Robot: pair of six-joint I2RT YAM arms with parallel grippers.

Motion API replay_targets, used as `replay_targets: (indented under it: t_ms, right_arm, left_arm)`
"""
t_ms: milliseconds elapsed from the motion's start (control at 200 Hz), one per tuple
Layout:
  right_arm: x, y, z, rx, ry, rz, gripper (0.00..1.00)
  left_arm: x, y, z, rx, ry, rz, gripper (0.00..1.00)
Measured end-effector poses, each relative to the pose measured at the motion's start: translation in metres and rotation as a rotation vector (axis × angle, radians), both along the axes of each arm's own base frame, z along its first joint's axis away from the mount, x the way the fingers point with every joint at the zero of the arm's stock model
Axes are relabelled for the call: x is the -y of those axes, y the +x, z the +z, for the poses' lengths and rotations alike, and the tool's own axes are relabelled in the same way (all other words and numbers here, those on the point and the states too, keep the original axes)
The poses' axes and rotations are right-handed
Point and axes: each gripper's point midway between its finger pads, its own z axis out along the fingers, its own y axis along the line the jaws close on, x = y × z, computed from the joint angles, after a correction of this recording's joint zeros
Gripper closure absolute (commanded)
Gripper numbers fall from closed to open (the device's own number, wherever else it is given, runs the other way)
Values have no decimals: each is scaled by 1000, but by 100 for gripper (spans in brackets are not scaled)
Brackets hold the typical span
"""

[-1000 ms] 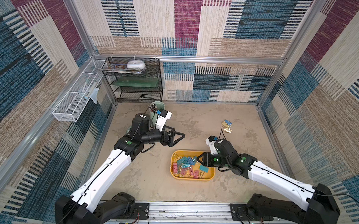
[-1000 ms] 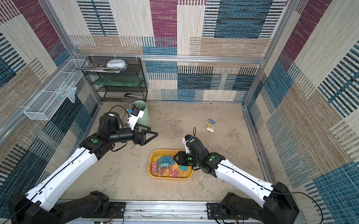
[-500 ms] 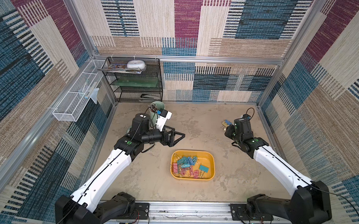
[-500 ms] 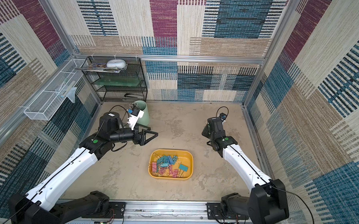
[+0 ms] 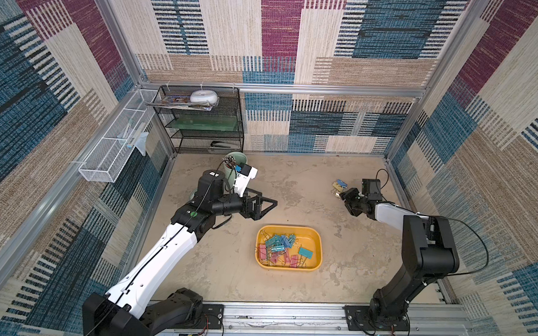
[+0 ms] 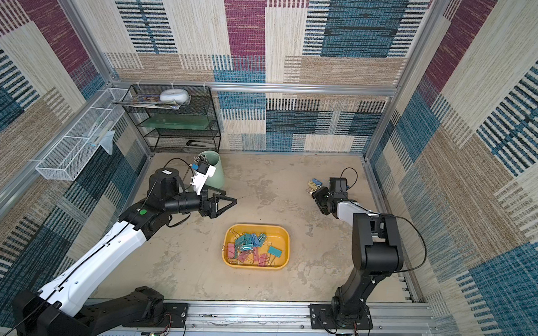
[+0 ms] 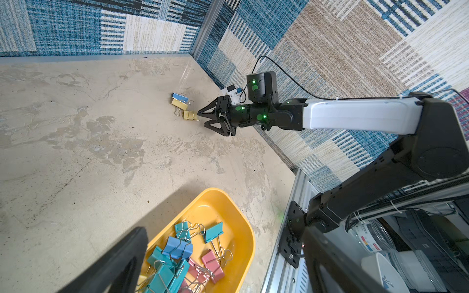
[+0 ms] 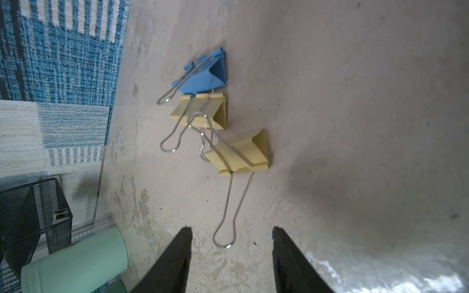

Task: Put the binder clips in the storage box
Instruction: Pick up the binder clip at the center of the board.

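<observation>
The yellow storage box (image 5: 319, 249) (image 6: 287, 247) (image 7: 250, 236) sits front of centre, with several teal, pink and blue binder clips (image 5: 278, 242) (image 6: 252, 241) (image 7: 177, 250) inside. One blue and two yellow binder clips (image 5: 338, 185) (image 6: 313, 184) (image 7: 182, 106) lie on the table at the far right. My right gripper (image 5: 343, 195) (image 6: 314, 194) (image 7: 201, 118) (image 8: 231, 229) is open, low by the nearest yellow clip (image 8: 241, 152), whose wire handle ends between the fingertips untouched. My left gripper (image 5: 269, 197) (image 6: 230, 196) (image 7: 233, 253) hangs wide open and empty, left of and behind the box.
A mint-green pen cup (image 5: 235, 161) (image 8: 76, 261) stands behind the left arm, before a black wire shelf (image 5: 201, 122). A white mesh basket (image 5: 115, 149) hangs on the left wall. The back wall (image 7: 291, 142) runs behind the loose clips.
My right gripper has left the storage box, swung back to the far right and come down at the loose clips, its jaws opening a little. The left arm has not moved.
</observation>
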Motion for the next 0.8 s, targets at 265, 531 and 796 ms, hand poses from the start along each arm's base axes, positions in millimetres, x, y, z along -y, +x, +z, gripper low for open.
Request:
replay_targets:
  t_ms: [265,531,796]
  right_arm:
    - [-8,5,-14,-14,60,37,69]
    - [-11,0,-15,-17,74,42,86]
    - [-7,-23,16,42,37,54,100]
  left_arm:
    - [0,0,0,0,0,0,1]
    - [0,1,-1,-4,1,0,1]
    - [0,1,-1,-4,1,-1,1]
